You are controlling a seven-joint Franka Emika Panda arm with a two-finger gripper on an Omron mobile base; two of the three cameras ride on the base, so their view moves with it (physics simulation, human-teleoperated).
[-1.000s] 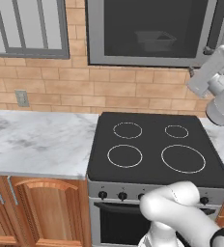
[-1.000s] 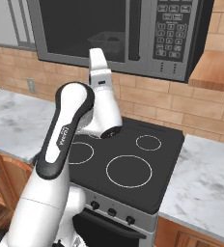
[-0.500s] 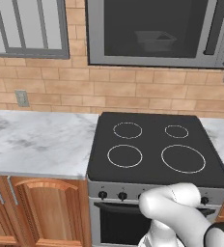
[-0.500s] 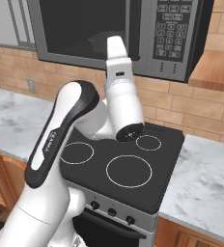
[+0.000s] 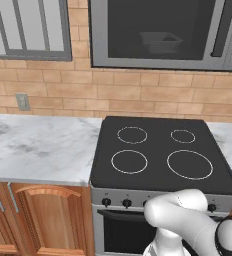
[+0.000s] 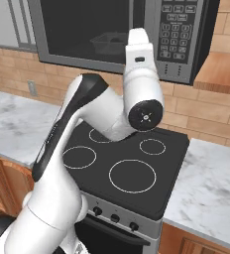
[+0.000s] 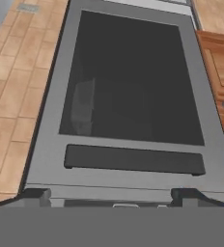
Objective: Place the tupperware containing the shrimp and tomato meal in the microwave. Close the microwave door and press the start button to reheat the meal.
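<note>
The gripper's two small dark finger tips rise at the bottom edge of the hand view, well apart, with nothing between them. They point at the wide dark-glass microwave door in its grey frame, which is shut; its long dark bar handle lies across that view just beyond the tips — apart from them, not touching.

Behind the glass, the small shallow tupperware of clear greyish plastic sits inside the wide grey microwave, a dim rectangular shape with a flared rim. In the hand view it shows as a pale smudge at the left of the pane. What lies in it cannot be made out through the dark glass.

In the right base view the white arm stands raised in front of the microwave door, beside the narrow button panel.

Below the microwave sits a black cooktop with four white ring burners, set between white marbled counters, with a brick wall behind and wooden cabinets beneath.
</note>
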